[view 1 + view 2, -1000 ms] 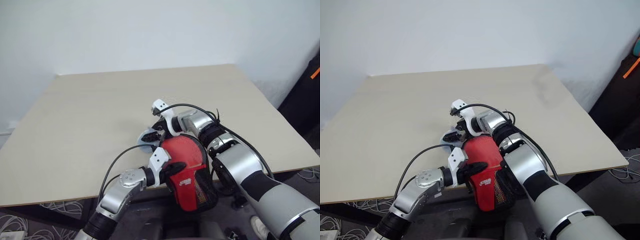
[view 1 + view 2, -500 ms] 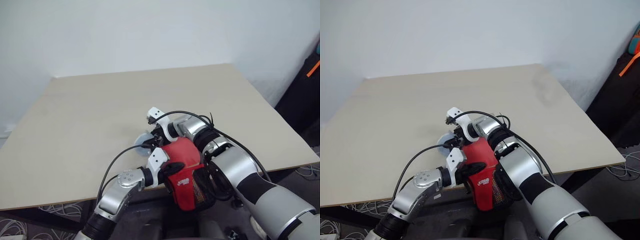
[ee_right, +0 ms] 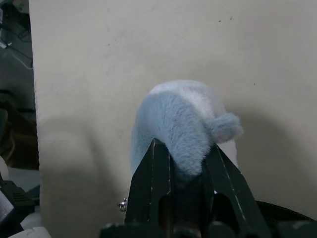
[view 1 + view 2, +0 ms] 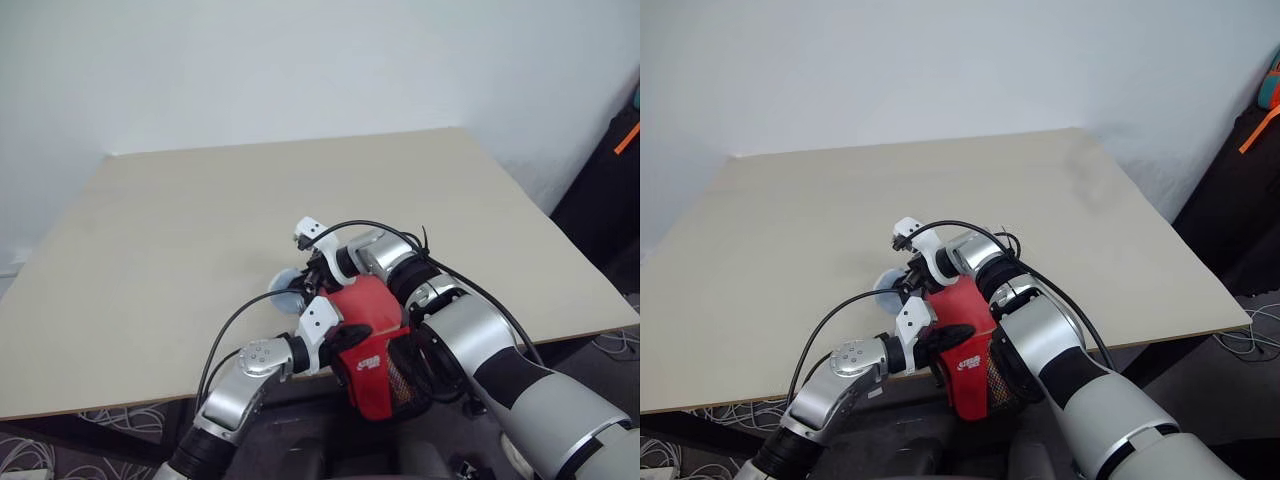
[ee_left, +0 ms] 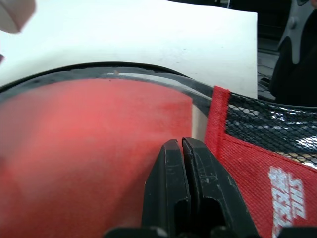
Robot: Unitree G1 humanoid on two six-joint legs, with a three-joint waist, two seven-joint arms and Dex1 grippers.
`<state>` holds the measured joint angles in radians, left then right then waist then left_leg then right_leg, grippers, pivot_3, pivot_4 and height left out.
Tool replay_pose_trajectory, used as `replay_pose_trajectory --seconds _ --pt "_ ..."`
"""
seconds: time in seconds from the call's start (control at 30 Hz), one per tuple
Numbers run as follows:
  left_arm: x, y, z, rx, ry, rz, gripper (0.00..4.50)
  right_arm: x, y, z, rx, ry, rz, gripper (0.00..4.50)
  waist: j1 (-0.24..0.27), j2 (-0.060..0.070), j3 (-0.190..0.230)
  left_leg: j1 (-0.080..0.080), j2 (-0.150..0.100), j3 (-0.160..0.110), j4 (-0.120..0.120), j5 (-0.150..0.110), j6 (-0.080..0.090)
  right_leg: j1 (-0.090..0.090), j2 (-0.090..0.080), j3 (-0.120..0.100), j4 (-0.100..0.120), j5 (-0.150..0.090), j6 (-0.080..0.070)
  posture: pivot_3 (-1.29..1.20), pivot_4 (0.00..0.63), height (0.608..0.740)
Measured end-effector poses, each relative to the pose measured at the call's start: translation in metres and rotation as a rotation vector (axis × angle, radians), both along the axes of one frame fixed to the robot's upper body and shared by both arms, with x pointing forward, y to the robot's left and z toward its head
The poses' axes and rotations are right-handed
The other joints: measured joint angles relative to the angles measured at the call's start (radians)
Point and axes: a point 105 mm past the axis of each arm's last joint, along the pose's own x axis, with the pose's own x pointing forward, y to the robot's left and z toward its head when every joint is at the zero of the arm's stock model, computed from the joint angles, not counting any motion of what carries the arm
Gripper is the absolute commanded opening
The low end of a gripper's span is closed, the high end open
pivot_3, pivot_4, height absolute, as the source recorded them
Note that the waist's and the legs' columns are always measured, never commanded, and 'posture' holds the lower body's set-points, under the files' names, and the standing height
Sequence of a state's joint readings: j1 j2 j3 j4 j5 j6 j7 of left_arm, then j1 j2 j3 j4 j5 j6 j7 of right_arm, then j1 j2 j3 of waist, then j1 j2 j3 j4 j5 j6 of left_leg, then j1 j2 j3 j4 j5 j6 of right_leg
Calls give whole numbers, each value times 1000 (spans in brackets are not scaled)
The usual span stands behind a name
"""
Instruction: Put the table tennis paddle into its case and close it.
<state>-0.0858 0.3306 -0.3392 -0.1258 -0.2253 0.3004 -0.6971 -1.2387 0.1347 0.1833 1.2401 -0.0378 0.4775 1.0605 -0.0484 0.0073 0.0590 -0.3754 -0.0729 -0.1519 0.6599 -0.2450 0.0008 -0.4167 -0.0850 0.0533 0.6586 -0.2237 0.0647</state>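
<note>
Nearest me, at about six o'clock off the near edge of the table [image 4: 150, 250], my left gripper [image 5: 181, 148] is clenched tight, its two black fingers [image 5: 168, 188] pressed together against the red fabric of the case [image 4: 375, 345]. I cannot tell whether any cloth is pinched between them. On that case, beside its black mesh end, I can see white lettering, but I cannot read it from any view. Under the fabric edge in my left wrist view lies a flat red face with a dark rim, the table tennis paddle [image 5: 89, 134], sitting inside the case.

Just beyond, toward twelve o'clock from the case, my right gripper [image 3: 185, 153] reaches leftward over the tabletop. Its fingers [image 3: 151, 183] are closed on a small blue-and-white plush toy [image 3: 181, 124], which bulges out past the tips and rests on the pale table surface.

Farther still, the beige tabletop runs back to a plain white wall [image 4: 300, 70].
</note>
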Motion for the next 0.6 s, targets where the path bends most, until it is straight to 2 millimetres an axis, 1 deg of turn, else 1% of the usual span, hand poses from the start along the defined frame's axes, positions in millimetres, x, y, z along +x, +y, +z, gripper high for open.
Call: replay_pose_trajectory --seconds 0.3,0.43,0.6 --pt "3 4 0 20 -7 19 0 2 2 0 37 43 -71 178 -4 0 0 0 0 0 0 0 0 -1 0 0 1 0 0 0 0 698" --pt "3 4 -1 24 0 22 0 7 8 7 83 38 -127 178 -5 1 -1 0 0 0 0 0 0 -1 0 0 1 0 0 0 0 698" --pt "3 4 -1 26 7 27 0 15 4 1 77 43 -224 178 -5 1 -2 0 0 0 0 0 0 0 0 0 1 0 -1 0 0 698"
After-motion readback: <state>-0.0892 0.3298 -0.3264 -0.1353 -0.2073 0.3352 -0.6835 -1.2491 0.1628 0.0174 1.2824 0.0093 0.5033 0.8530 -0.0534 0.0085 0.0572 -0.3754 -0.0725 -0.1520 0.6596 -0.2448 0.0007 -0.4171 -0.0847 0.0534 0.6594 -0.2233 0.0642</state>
